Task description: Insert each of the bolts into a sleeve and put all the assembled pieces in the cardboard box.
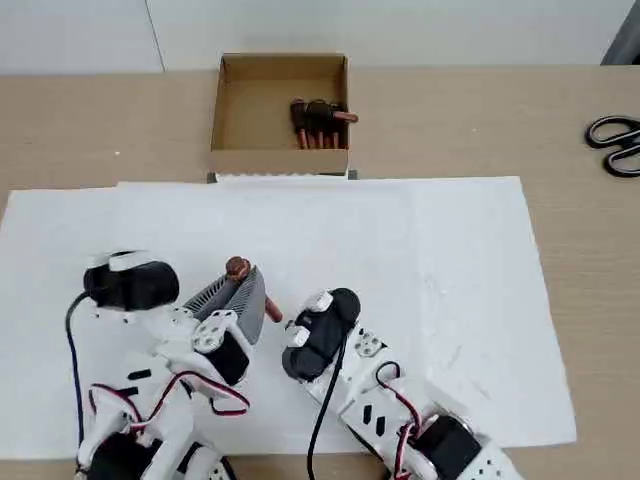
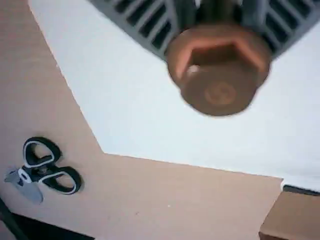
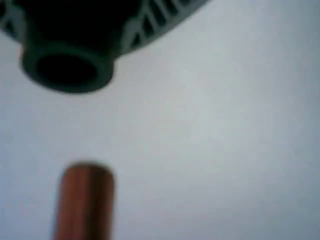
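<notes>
Your left gripper (image 1: 240,288) is clamping a copper-coloured bolt (image 1: 238,267) over the near part of the white paper sheet (image 1: 430,260), close in front of the arms. Its ribbed grey fingers (image 2: 145,20) are closing narrowly around the shank, and in the left wrist view the hexagonal head (image 2: 218,70) is standing clear of them, facing the camera. On the other side of that gripper a short copper cylinder end (image 1: 272,311) is sticking out toward your right arm. You cannot tell whether it is the bolt's own shank or a sleeve around it. In the right wrist view the same rod-like end (image 3: 85,200) is showing above the paper, blurred. Your right gripper (image 1: 318,335) is sitting just beside the left one, low over the sheet, and you cannot tell whether it is spread or closed. The cardboard box (image 1: 228,110) is sitting on the wooden table (image 1: 100,120) at the far edge of the paper, well apart from both arms. It is holding a cluster of assembled pieces (image 1: 318,122) against its right wall, one of them poking over the rim. A pair of black-handled scissors (image 1: 615,145) is lying at the table's right edge, also showing in the left wrist view (image 2: 47,167).
</notes>
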